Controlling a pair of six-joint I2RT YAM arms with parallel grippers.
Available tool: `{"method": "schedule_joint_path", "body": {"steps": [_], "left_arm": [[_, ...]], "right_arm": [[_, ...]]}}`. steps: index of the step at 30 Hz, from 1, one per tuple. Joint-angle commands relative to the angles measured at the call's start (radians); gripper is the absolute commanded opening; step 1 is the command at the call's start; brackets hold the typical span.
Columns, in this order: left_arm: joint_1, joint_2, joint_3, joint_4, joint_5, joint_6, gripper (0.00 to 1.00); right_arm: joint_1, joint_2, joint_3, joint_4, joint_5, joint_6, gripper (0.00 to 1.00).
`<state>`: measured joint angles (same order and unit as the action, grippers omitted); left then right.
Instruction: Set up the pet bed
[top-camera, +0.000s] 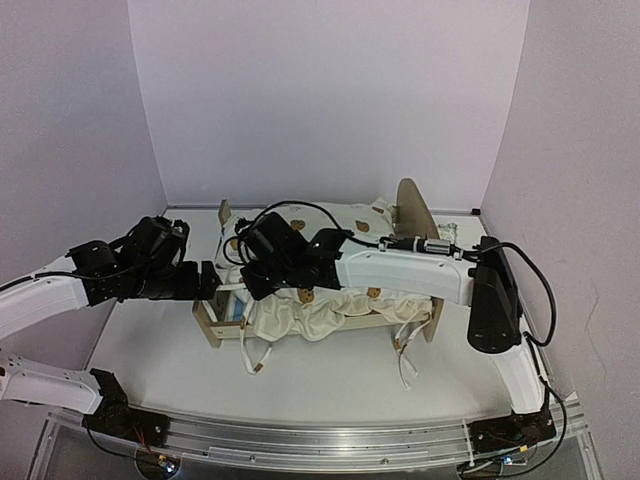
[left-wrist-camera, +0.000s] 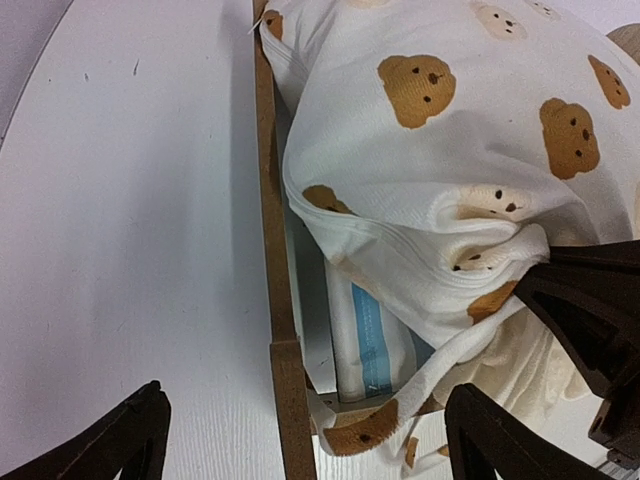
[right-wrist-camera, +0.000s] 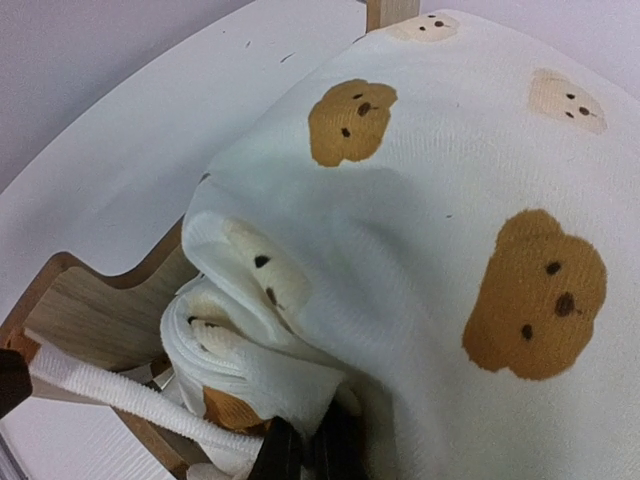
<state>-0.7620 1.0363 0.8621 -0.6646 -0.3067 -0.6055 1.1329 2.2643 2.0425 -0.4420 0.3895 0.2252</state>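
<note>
The pet bed (top-camera: 208, 328) stands mid-table, its footboard to the left and its tall rounded headboard (top-camera: 412, 212) at the back right. A cream bear-print quilt (top-camera: 320, 318) is bunched over it. My right gripper (right-wrist-camera: 310, 455) is shut on a rolled fold of the quilt (right-wrist-camera: 450, 200) near the foot end, and it also shows as a dark shape (left-wrist-camera: 590, 320) in the left wrist view. My left gripper (left-wrist-camera: 305, 440) is open just left of it, over the wooden footboard. The blue-striped mattress (left-wrist-camera: 372, 340) peeks out under the quilt (left-wrist-camera: 450, 150).
White quilt ties (top-camera: 405, 365) hang over the bed's near side onto the table. A small patterned item (top-camera: 445, 232) lies right of the headboard. Walls close in the left, back and right. An aluminium rail (top-camera: 330, 440) runs along the near edge.
</note>
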Motion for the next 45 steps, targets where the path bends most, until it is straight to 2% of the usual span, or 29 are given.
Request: {"method": "schedule_joint_path", "body": {"steps": [1, 7, 10, 14, 15, 17, 21, 23, 26, 30, 34, 39, 45], "left_arm": [[0.005, -0.004, -0.005, -0.02, 0.015, -0.038, 0.9], [0.004, 0.021, -0.045, 0.037, 0.047, -0.046, 0.67], [0.004, 0.033, -0.071, 0.062, 0.06, -0.048, 0.62], [0.004, 0.052, -0.085, 0.066, 0.063, -0.06, 0.62], [0.004, 0.051, -0.092, 0.068, 0.064, -0.061, 0.58], [0.004, 0.048, -0.107, 0.082, 0.065, -0.063, 0.5], [0.003, 0.059, -0.129, 0.121, 0.07, -0.066, 0.13], [0.004, 0.072, -0.126, 0.126, 0.075, -0.064, 0.01], [0.004, 0.08, -0.11, 0.124, 0.077, -0.062, 0.0], [0.003, 0.069, -0.06, 0.1, 0.065, -0.059, 0.0], [0.003, 0.074, 0.003, 0.075, 0.049, -0.053, 0.0], [0.003, 0.097, 0.063, 0.057, 0.047, -0.047, 0.0], [0.001, 0.093, 0.126, 0.032, 0.037, -0.04, 0.0]], "right_arm": [[0.016, 0.069, 0.071, 0.0, 0.078, -0.02, 0.0], [0.07, 0.094, 0.073, 0.002, 0.289, -0.076, 0.01], [0.075, 0.084, 0.053, 0.003, 0.265, -0.065, 0.02], [0.078, 0.077, 0.042, 0.003, 0.198, -0.059, 0.05], [0.08, 0.075, 0.04, 0.003, 0.185, -0.06, 0.05], [0.084, 0.07, 0.037, 0.004, 0.157, -0.06, 0.07], [0.091, 0.041, 0.012, 0.006, 0.123, -0.057, 0.13], [0.092, 0.016, -0.011, 0.008, 0.115, -0.058, 0.16], [0.093, -0.033, -0.047, 0.01, 0.095, -0.071, 0.27], [0.093, -0.125, -0.111, 0.011, 0.042, -0.082, 0.52], [0.099, -0.237, -0.204, 0.025, -0.018, -0.076, 0.65], [0.119, -0.367, -0.358, 0.085, -0.088, -0.072, 0.73], [0.135, -0.492, -0.642, 0.26, -0.191, -0.079, 0.71]]}}
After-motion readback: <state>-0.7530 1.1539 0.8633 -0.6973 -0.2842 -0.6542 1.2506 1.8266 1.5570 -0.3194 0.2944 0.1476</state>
